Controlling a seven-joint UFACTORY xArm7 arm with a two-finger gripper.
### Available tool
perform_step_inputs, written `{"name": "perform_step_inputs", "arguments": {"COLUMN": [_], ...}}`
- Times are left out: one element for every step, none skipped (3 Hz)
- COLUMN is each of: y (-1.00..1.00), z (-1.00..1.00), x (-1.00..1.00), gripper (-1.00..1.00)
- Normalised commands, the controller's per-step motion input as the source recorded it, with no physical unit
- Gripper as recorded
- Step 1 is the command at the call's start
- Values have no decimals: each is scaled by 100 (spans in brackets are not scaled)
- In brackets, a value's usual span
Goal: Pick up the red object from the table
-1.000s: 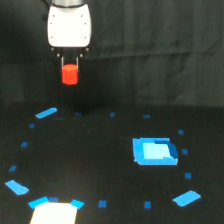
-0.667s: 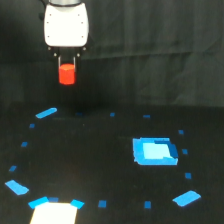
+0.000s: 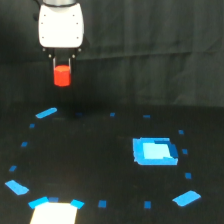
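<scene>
We see the gripper (image 3: pixel 62 64) hanging high at the exterior view's upper left, its white body filling the top of the frame in front of the black wrinkled curtain (image 3: pixel 150 50). Two short dark fingers (image 3: pixel 54 64) reach down from the underside of that body, and the red object (image 3: pixel 62 76) sits between them, its upper part caught in the jaws and its lower part hanging free below the fingertips. The jaws are pinching the red object from either side; we see a finger close against each flank of the block near its top. The block is narrower than the white body above it and hangs roughly under the body's middle.

The red object is clear of the table (image 3: pixel 100 165), held up in the air with the curtain behind it and nothing touching its underside. The black surface lies well below it.

On the table we note a bright blue square piece (image 3: pixel 155 151) toward the exterior view's right, well apart from the gripper. Small blue tape marks (image 3: pixel 46 113) are scattered in a loose ring around the surface, one of them lying on the table below the held block. A pale white patch (image 3: pixel 55 213) shows at the bottom edge, toward the exterior view's left.
</scene>
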Motion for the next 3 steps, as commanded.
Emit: {"name": "perform_step_inputs", "arguments": {"y": [-23,-37,-13], "z": [40,75,88], "x": [-5,6,35], "gripper": [-100,-100,-100]}}
